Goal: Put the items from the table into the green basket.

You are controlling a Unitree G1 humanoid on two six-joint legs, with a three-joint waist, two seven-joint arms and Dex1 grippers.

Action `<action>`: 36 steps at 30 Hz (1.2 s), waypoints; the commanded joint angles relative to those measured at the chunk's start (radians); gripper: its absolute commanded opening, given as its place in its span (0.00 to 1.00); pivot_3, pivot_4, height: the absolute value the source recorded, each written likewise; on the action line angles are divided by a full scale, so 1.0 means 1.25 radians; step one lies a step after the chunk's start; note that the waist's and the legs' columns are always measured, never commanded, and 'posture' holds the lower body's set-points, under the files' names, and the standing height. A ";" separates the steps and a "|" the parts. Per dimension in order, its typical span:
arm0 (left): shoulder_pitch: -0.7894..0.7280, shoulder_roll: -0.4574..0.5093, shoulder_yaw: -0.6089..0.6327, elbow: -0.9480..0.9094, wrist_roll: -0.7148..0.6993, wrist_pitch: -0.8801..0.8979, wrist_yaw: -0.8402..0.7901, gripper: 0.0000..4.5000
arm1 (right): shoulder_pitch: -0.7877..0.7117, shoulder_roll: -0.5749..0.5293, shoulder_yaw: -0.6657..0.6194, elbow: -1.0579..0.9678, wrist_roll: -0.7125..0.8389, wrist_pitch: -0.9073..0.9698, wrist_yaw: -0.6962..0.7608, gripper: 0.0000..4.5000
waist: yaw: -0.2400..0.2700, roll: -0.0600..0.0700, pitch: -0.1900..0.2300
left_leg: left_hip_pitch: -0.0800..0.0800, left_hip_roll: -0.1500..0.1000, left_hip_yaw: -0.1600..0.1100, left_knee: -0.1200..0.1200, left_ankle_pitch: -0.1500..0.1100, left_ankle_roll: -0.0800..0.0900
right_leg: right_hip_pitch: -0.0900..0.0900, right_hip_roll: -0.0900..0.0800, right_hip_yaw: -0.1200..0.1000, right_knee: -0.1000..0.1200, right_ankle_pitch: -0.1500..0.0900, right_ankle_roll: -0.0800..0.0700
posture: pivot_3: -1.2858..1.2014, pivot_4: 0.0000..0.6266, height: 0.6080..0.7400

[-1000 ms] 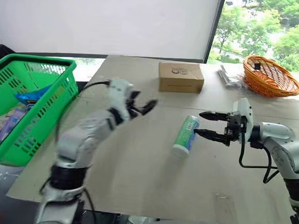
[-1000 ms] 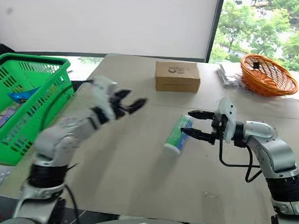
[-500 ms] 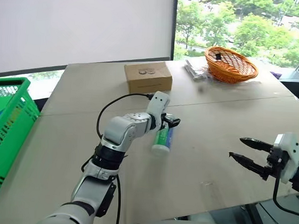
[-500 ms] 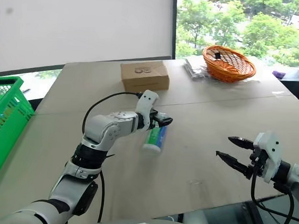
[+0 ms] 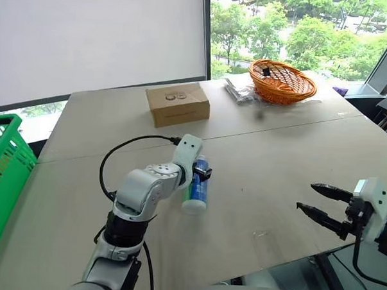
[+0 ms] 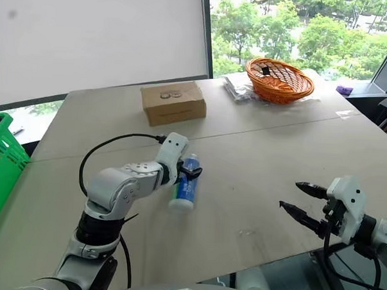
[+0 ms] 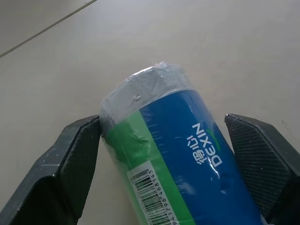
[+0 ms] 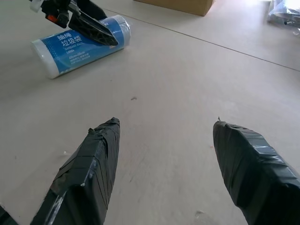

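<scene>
Your left gripper [image 7: 164, 154] straddles the roll of garbage bags lying mid-table [image 5: 276, 155], fingers spread and not yet clamped, right gripper [image 5: 319, 202] idle and open; squeeze off-centre and that round wrapped body may roll or squirt out, well short of the green basket [image 5: 3, 169].

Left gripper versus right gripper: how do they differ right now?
The left gripper straddles the lying blue-green roll of garbage bags on the table; the right gripper has nothing between its fingers. The left sits mid-table, the right near the table's front edge. Both are open.
</scene>
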 commanded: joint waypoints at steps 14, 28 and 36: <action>0.106 -0.151 0.166 -0.083 0.026 0.175 0.044 0.63 | -0.109 -0.020 0.055 0.066 -0.011 -0.039 0.049 0.74 | 0.005 0.001 0.000 | 0.000 0.001 0.000 -0.001 0.000 0.000 | 0.000 0.002 0.000 -0.001 0.000 0.000 | 0.50 0.04 1.00; 0.035 -0.110 0.233 -0.052 0.033 0.059 0.018 0.49 | -0.178 -0.012 0.072 0.088 0.027 -0.016 0.071 0.74 | 0.006 0.001 0.002 | 0.001 0.002 0.000 -0.001 0.000 -0.001 | 0.000 0.002 0.000 -0.001 -0.001 -0.001 | 0.52 0.04 1.00; -0.100 -0.093 0.374 -0.029 0.057 -0.011 0.060 0.49 | -0.305 0.008 0.123 0.101 0.082 0.024 0.057 0.74 | 0.025 -0.007 0.011 | -0.001 0.005 -0.004 -0.001 0.003 -0.006 | -0.004 0.004 -0.005 0.000 0.001 -0.001 | 0.54 0.02 1.00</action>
